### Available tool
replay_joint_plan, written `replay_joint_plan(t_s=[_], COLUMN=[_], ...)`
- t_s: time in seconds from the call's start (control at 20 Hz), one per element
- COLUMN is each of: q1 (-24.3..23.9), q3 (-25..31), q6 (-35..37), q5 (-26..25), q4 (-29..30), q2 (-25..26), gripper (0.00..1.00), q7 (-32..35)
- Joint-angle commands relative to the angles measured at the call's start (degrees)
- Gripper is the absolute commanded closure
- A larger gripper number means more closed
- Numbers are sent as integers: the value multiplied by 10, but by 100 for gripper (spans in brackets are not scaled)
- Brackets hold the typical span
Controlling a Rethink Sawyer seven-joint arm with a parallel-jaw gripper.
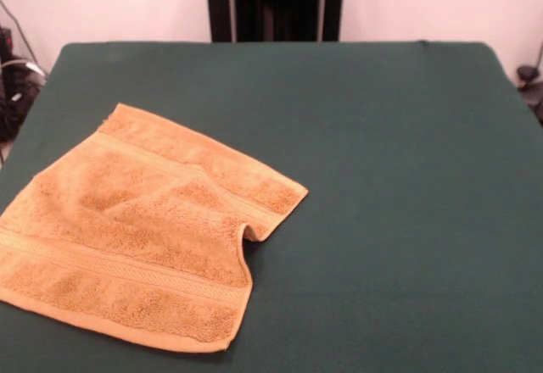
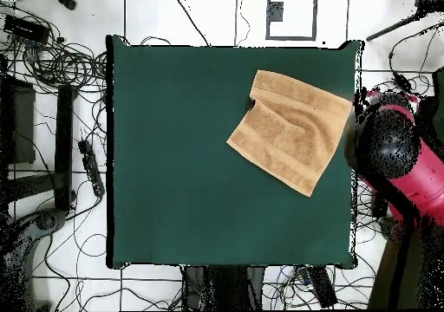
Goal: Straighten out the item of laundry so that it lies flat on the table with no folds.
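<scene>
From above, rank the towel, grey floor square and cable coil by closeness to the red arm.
1. Towel, right beside the red arm.
2. Grey floor square, at the picture's top.
3. Cable coil, far left.

Only the rumpled towel (image 1: pixel 140 229) occupies one corner of the table (image 1: pixel 382 178); elsewhere lies open felt.

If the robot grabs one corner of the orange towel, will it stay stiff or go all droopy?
Probably droopy: the terry towel already shows a soft fold along one edge. It likely drags rather than slides on the felt-like table. It looks light.
</scene>
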Motion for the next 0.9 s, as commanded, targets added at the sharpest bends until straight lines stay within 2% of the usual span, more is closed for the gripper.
replay_joint_plan(t_s=[0.05, 0.35, 0.5, 0.65, 0.75, 0.9], q1=[26, 20, 32, 29, 13, 15], q3=[17, 22, 5, 8, 29, 22], q6=[-7, 18, 25, 8, -14, 16], q5=[19, 36, 37, 29, 21, 27], q4=[110, 119, 108, 109, 120, 111], q2=[31, 39, 49, 48, 37, 35], gripper=[0, 0, 0, 0, 0, 0], q7=[192, 212, 210, 203, 200, 198])
